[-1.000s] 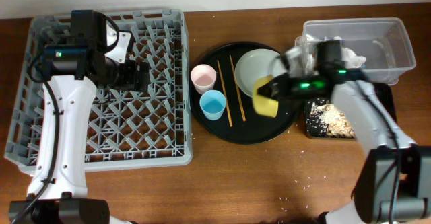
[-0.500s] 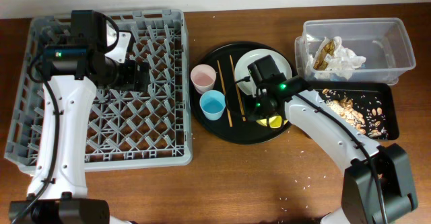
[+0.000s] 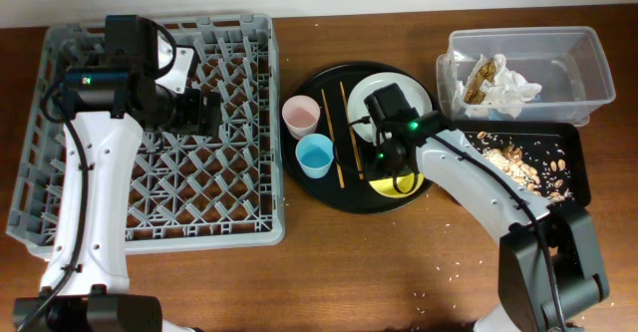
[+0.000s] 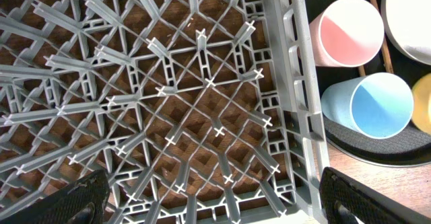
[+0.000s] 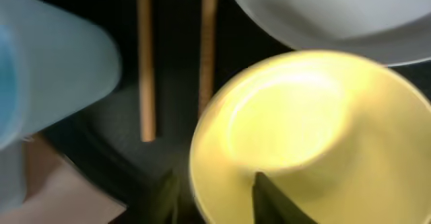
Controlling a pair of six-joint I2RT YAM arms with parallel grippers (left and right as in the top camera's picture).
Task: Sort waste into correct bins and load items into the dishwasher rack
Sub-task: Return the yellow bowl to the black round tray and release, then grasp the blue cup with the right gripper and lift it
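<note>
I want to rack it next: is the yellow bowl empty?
Empty: the right wrist view, though blurred, shows the bowl upright, its inside bare yellow with nothing in it.

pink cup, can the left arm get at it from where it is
Probably yes: the pink cup stands uncovered just past the rack, near the open left end effector, with only the rack's wall between.

The large square grey plastic rack point(image 3: 209, 187) looks hard and matt. The brown wooden table point(image 3: 399, 262) shows grain under a dull sheen. The round black tray point(image 3: 314, 190) is glossy. The yellow bowl point(image 5: 303, 130) is smooth and shiny; the pale grey round plate point(image 5: 323, 9) is smooth too. The two thin chopsticks point(image 5: 145, 62) are bare wood. At upper right, the clear plastic tub point(image 3: 588, 68) is glossy, holding crumpled white paper napkins point(image 3: 513, 81).
</note>
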